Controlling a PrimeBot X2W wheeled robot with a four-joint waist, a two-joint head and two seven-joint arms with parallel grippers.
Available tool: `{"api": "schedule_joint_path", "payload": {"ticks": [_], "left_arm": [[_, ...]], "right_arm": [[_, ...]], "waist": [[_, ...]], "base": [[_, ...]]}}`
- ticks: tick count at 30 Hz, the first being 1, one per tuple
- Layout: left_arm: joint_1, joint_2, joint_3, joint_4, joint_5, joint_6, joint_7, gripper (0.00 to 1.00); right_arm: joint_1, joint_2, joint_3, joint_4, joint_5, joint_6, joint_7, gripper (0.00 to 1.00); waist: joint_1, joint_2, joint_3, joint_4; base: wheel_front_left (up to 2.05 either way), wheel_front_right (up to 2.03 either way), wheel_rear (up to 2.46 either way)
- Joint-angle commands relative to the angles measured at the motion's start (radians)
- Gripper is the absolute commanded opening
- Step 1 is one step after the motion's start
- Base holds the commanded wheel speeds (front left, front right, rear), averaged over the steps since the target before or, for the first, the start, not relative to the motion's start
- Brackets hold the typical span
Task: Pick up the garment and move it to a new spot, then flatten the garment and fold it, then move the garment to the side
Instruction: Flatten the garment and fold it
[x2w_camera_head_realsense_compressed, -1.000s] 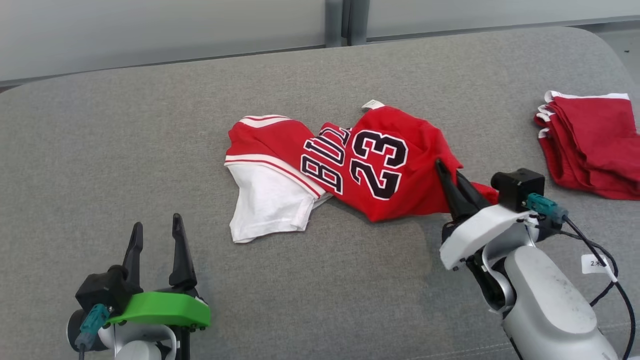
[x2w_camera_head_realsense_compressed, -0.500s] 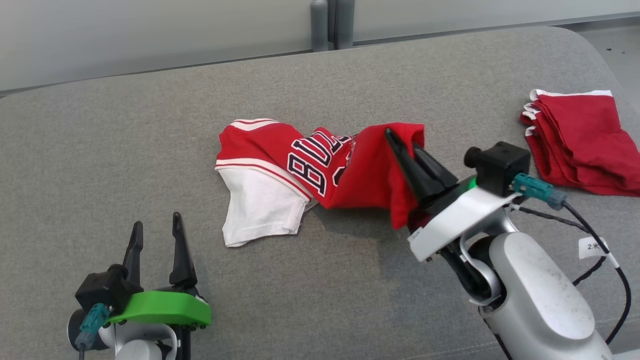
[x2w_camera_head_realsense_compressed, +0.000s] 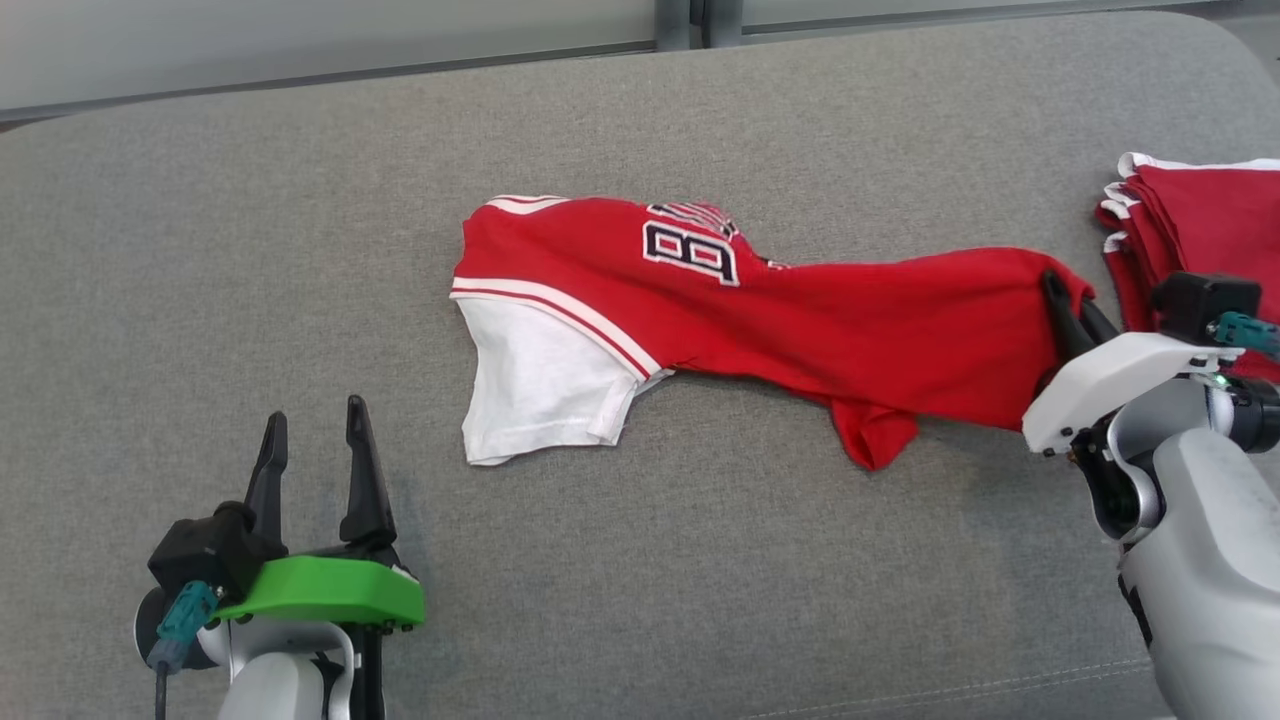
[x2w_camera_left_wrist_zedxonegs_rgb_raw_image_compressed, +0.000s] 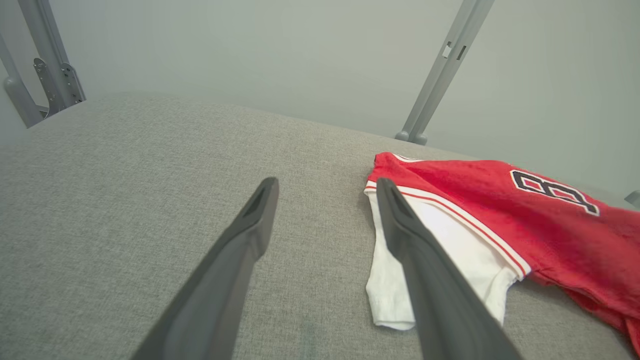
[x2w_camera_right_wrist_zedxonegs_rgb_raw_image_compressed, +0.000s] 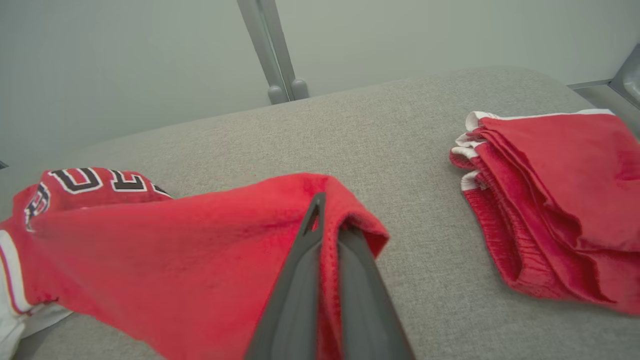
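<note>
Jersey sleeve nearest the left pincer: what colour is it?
The sleeve is plain white; the left wrist view shows it best.

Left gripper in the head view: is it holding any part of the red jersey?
No, the left gripper stands open over the grey cushion, clear of the jersey.

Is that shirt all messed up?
Yes. The red jersey is pulled long and twisted across the grey cushion, its lettering bunched, because the right tool pinches one end. It isn't flat yet.
</note>
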Motion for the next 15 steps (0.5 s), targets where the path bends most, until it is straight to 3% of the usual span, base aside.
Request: {"api": "schedule_joint_path", "payload": {"ticks": [1, 12, 13, 14, 15], "left_arm": [[-0.015, -0.002, -0.002, 0.003, 0.005, -0.006, -0.003, 1.00], [-0.051, -0.004, -0.019, 0.021, 0.017, -0.016, -0.003, 1.00], [-0.053, -0.005, -0.021, 0.024, 0.018, -0.016, -0.003, 1.00], [-0.056, -0.005, -0.023, 0.025, 0.019, -0.017, -0.003, 1.00], [-0.060, -0.005, -0.025, 0.028, 0.021, -0.018, -0.003, 1.00]], "right_arm": [[-0.028, -0.012, -0.010, 0.034, -0.015, 0.000, -0.013, 0.00], [-0.208, -0.049, 0.000, 0.332, -0.032, 0.000, -0.076, 0.00], [-0.222, -0.052, 0.008, 0.357, -0.035, 0.000, -0.085, 0.03], [-0.239, -0.057, 0.013, 0.380, -0.037, 0.000, -0.098, 0.13], [-0.252, -0.060, 0.018, 0.402, -0.041, 0.000, -0.111, 0.39]], "waist": [[0.0000, -0.0001, 0.018, 0.012], [0.0000, -0.0001, 0.059, 0.039], [0.0000, -0.0001, 0.062, 0.040], [0.0000, -0.0001, 0.064, 0.041], [0.0000, -0.0001, 0.066, 0.041]], "base": [[0.00, 0.00, 0.00], [0.00, 0.00, 0.00], [0.00, 0.00, 0.00], [0.00, 0.00, 0.00], [0.00, 0.00, 0.00]]}}
